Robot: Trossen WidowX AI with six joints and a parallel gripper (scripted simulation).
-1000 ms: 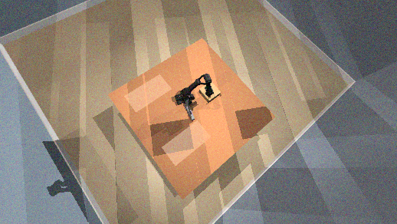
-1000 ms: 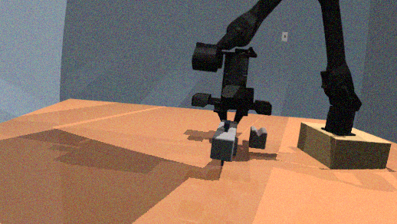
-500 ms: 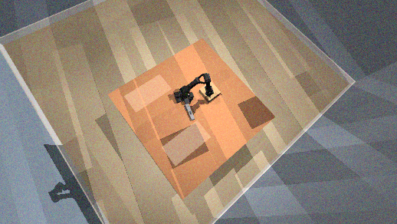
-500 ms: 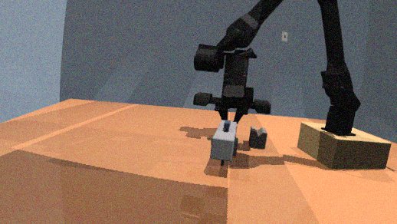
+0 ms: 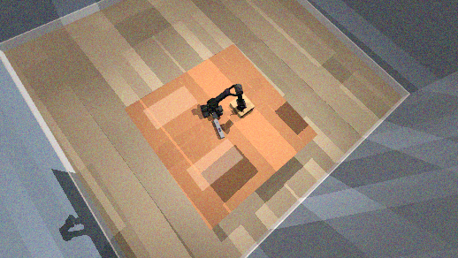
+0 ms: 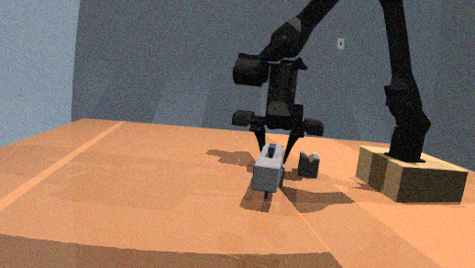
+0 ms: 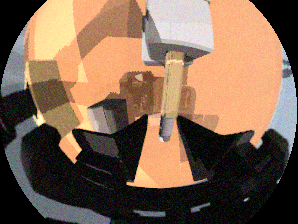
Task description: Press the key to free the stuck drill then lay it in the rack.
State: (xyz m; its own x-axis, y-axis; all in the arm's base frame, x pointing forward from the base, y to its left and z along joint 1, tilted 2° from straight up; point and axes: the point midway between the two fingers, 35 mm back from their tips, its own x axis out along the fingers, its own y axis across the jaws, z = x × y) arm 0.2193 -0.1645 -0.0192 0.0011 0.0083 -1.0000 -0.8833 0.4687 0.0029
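Note:
A pale grey housing (image 5: 217,128) (image 6: 267,176) (image 7: 180,25) is held slightly above the table, tilted. A dark blue tab (image 6: 271,150), which looks like the key, stands on its top. In the wrist view the drill (image 7: 173,90), a tan rod with a grey end, sticks out of the housing toward my fingers. My gripper (image 6: 273,156) (image 7: 162,117) is open, with its fingertips on either side of the drill's grey end and gaps beside it. The rack (image 6: 308,166) (image 7: 109,115), a small grey block with a V notch, stands beside the housing.
The arm's base stands on a tan block (image 6: 431,184) (image 7: 50,92), on the far side of the rack from the housing. The orange table mat (image 5: 274,146) (image 6: 138,206) carries patches of shadow.

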